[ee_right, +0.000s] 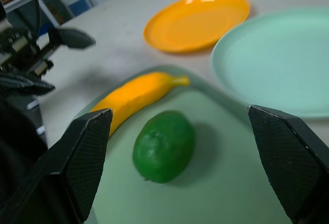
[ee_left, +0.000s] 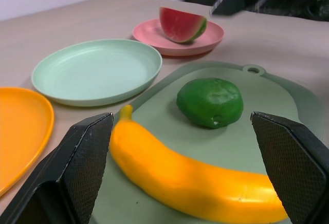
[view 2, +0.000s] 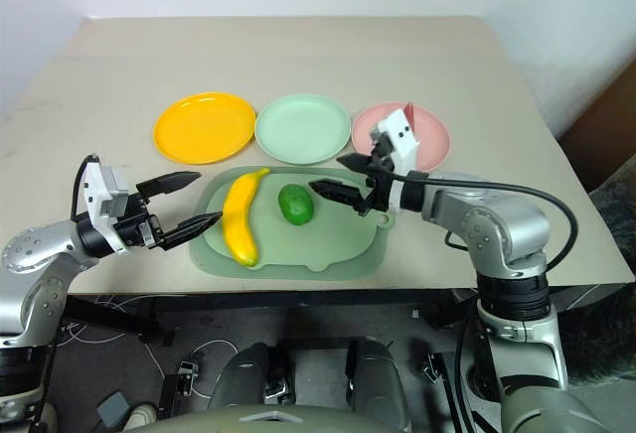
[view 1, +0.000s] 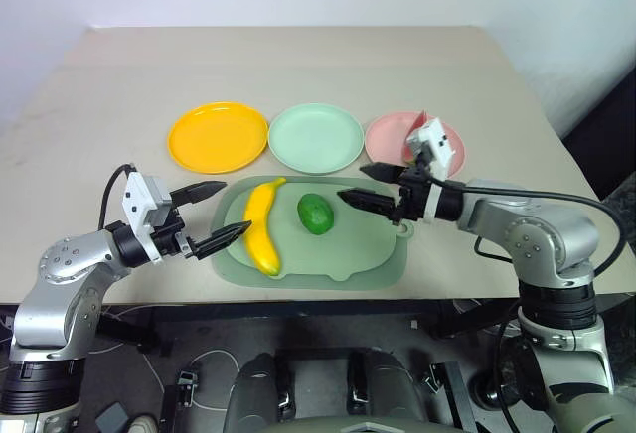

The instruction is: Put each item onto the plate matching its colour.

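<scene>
One of three done: watermelon (ee_left: 181, 24) sits on my pink plate (view 1: 388, 140). Banana (view 1: 262, 226) and lime (view 1: 315, 214) remain on the tray (view 1: 383, 254). My left gripper (view 1: 212, 217) and right gripper (view 1: 364, 184) both gape, empty.

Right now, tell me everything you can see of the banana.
The banana is a curved, smooth toy of glossy yellow-orange plastic with a short stem tip. It lies flat on the pale green tray, stem end toward the plates, apart from the lime beside it. Nothing grips it: the open left gripper hovers just off its side without touching.
</scene>
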Robot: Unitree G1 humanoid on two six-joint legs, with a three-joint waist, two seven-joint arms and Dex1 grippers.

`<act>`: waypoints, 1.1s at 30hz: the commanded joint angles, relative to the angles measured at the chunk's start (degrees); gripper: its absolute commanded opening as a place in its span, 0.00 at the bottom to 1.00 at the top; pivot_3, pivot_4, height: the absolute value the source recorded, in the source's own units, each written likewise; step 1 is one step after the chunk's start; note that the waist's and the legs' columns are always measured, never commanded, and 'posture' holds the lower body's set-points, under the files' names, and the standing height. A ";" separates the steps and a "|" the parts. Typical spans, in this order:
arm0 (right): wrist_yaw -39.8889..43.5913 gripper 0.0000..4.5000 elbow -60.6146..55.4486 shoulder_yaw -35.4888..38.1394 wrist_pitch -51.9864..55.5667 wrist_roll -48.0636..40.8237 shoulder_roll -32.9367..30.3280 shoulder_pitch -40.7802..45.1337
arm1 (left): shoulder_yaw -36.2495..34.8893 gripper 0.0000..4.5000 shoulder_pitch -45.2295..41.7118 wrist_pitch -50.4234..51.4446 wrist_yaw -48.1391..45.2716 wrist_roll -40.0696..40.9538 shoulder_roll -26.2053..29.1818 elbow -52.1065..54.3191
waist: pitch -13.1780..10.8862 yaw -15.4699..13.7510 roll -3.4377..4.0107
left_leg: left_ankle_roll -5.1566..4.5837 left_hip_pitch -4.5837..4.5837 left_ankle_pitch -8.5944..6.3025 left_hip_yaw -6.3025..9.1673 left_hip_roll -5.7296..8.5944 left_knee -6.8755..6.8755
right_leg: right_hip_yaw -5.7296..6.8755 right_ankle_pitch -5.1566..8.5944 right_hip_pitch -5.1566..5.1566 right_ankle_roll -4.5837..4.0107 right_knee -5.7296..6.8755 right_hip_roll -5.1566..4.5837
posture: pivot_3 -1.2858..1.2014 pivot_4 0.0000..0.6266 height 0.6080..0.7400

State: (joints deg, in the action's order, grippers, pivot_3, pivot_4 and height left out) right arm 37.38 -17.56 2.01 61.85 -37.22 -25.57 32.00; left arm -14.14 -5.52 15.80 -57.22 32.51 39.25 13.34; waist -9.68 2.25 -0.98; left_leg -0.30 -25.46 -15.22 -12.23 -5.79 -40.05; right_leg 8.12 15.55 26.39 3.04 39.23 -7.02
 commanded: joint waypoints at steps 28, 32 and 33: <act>-4.14 0.60 5.94 -9.88 4.54 4.57 5.27 9.40 | -0.37 1.00 1.01 -0.90 3.32 -0.05 -1.51 3.22 | 0.01 0.10 -0.01 | 0.00 -0.02 0.00 -0.01 0.00 0.00 | 0.01 0.00 0.02 0.00 0.01 0.01 | 0.52 0.24 0.66; -3.78 0.60 10.21 -7.91 -0.85 5.83 6.95 13.96 | -0.71 1.00 1.25 -0.82 4.02 0.12 -1.53 3.82 | 0.01 0.16 -0.01 | 0.00 -0.01 0.00 -0.01 -0.01 0.00 | 0.01 0.00 0.03 0.00 0.01 0.01 | 0.52 0.24 0.66; -4.30 0.60 12.52 -7.70 -2.61 6.76 7.73 15.34 | -0.71 1.00 1.46 -0.80 4.12 0.19 -1.52 4.06 | 0.01 0.32 -0.01 | 0.00 -0.02 0.00 -0.02 0.00 0.01 | 0.01 0.00 0.04 0.00 0.01 0.01 | 0.52 0.24 0.66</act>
State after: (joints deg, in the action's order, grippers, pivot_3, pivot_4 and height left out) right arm 33.22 -6.13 -7.57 62.83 -31.06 -18.84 44.88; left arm -13.78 -4.40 15.67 -53.35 32.21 37.54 14.98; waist -9.68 2.57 -0.99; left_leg -0.30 -25.47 -15.22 -12.26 -5.80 -40.04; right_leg 8.12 15.55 26.43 3.04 39.25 -7.00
